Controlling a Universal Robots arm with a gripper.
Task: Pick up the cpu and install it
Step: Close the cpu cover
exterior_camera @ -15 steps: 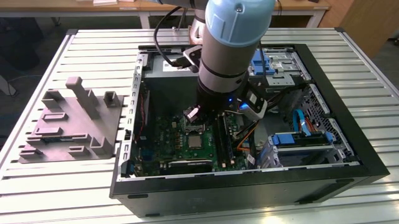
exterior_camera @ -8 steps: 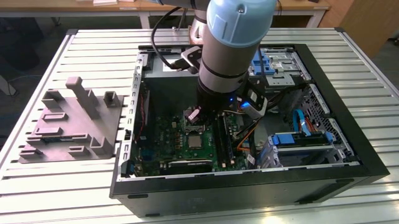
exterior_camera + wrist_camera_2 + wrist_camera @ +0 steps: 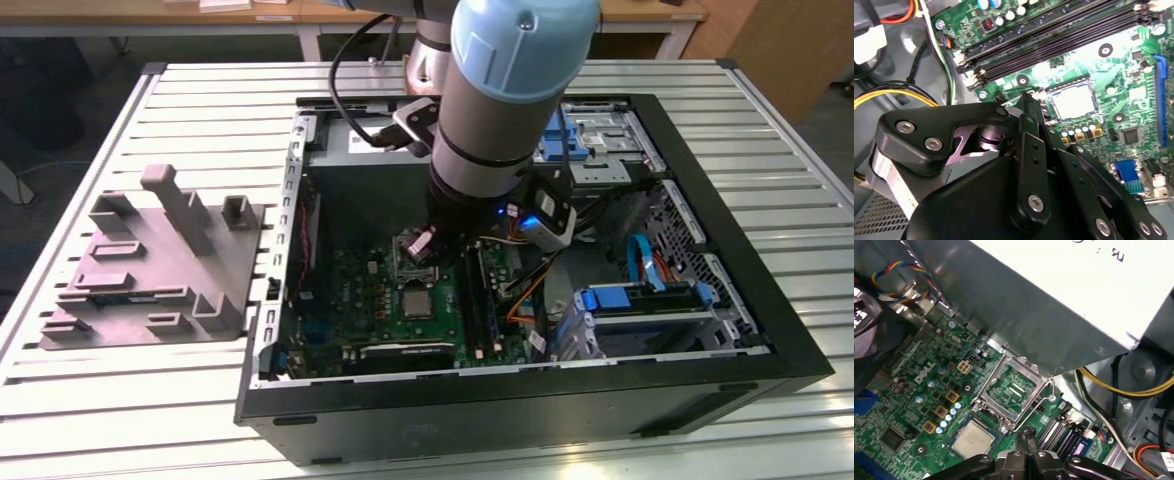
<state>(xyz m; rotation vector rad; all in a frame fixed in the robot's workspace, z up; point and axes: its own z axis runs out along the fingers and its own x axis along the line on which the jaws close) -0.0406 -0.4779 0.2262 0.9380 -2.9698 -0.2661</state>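
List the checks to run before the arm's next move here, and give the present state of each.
1. The cpu lies inside the socket outline: ok.
2. The cpu sits fully flush: cannot tell.
3. The pincer is off the cpu, shut on nothing: ok.
4. The socket frame is closed over the cpu: not ok, it stands flipped open.
5. The pincer's height above the motherboard: cannot tell.
6. The yellow cables are clear of the socket: ok, they lie off the board's edge.
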